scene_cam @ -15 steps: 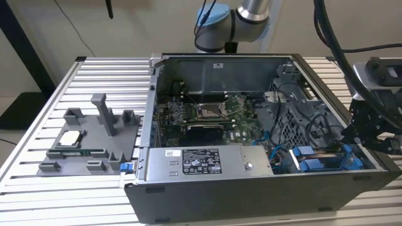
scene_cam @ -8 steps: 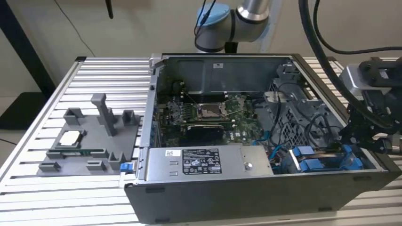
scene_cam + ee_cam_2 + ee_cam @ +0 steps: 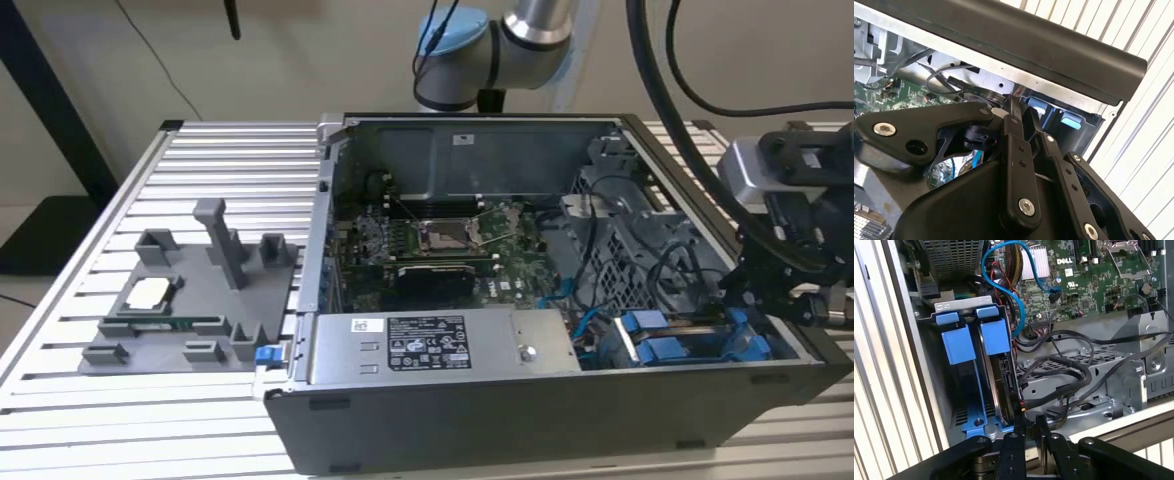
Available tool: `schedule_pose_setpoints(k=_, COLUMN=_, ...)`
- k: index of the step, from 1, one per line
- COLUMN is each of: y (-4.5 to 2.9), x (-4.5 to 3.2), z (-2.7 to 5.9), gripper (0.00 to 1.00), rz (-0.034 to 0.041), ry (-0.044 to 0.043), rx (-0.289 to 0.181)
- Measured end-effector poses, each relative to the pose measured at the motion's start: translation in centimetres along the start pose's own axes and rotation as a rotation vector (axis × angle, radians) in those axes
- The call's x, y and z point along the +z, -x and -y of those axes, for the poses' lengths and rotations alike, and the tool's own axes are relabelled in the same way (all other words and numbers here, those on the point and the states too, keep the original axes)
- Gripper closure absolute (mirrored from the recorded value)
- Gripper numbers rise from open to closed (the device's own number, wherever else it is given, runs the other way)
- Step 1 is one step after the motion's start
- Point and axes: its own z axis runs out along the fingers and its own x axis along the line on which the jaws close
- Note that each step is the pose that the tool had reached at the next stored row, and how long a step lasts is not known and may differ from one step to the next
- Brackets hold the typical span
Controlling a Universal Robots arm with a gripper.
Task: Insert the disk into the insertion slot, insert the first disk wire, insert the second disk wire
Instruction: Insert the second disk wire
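The disk [image 3: 1004, 385] stands edge-on in the insertion slot [image 3: 960, 342], between its bright blue rails, in the first wrist view. A black disk wire [image 3: 1054, 385] runs from the cable bundle to the disk's near edge, where its end meets my fingertips. My gripper [image 3: 1030, 422] is right at that edge, fingers drawn close together on the wire's end. In the second wrist view the gripper [image 3: 1013, 107] tapers to a shut tip just inside the case wall. In the exterior view the gripper [image 3: 781, 295] hangs over the slot [image 3: 681, 350] at the case's right end.
A blue cable [image 3: 1019, 305] loops from the motherboard [image 3: 454, 245] towards the bay. The grey labelled power-supply box [image 3: 427, 345] fills the case front. A grey fixture [image 3: 187, 300] with small parts sits on the slatted table [image 3: 80, 400] at the exterior view's left.
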Motion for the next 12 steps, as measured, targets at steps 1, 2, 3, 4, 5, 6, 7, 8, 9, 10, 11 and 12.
schedule_pose_setpoints(k=1, y=0.00, x=0.00, z=0.00, gripper=0.78, rz=-0.0001, ry=-0.0001, rx=0.000)
schedule_pose_setpoints(k=2, y=0.00, x=0.01, z=0.00, gripper=0.78, rz=-0.0001, ry=-0.0001, rx=0.000)
schedule_pose_setpoints(k=3, y=0.00, x=0.01, z=0.00, gripper=0.84, rz=-0.0001, ry=-0.0001, rx=0.000)
schedule_pose_setpoints(k=4, y=-0.01, x=0.02, z=0.00, gripper=0.84, rz=0.0000, ry=-0.0001, rx=0.000)
schedule_pose_setpoints(k=5, y=-0.01, x=0.03, z=0.00, gripper=0.84, rz=0.0001, ry=-0.0001, rx=0.000)
schedule_pose_setpoints(k=6, y=-0.01, x=0.05, z=0.00, gripper=0.84, rz=0.0001, ry=-0.0001, rx=0.000)
schedule_pose_setpoints(k=7, y=-0.02, x=0.06, z=0.00, gripper=0.84, rz=0.0001, ry=-0.0001, rx=0.001)
schedule_pose_setpoints(k=8, y=-0.02, x=0.07, z=0.00, gripper=0.84, rz=0.0000, ry=-0.0002, rx=0.001)
schedule_pose_setpoints(k=9, y=-0.02, x=0.07, z=0.00, gripper=0.84, rz=0.0001, ry=-0.0001, rx=0.001)
schedule_pose_setpoints(k=10, y=-0.01, x=0.03, z=0.00, gripper=0.84, rz=-0.0001, ry=0.0001, rx=0.001)
schedule_pose_setpoints(k=11, y=0.02, x=-0.09, z=0.00, gripper=0.84, rz=0.0000, ry=0.0006, rx=0.001)
schedule_pose_setpoints(k=12, y=0.09, x=-0.36, z=0.01, gripper=0.84, rz=-0.0001, ry=0.0008, rx=0.001)
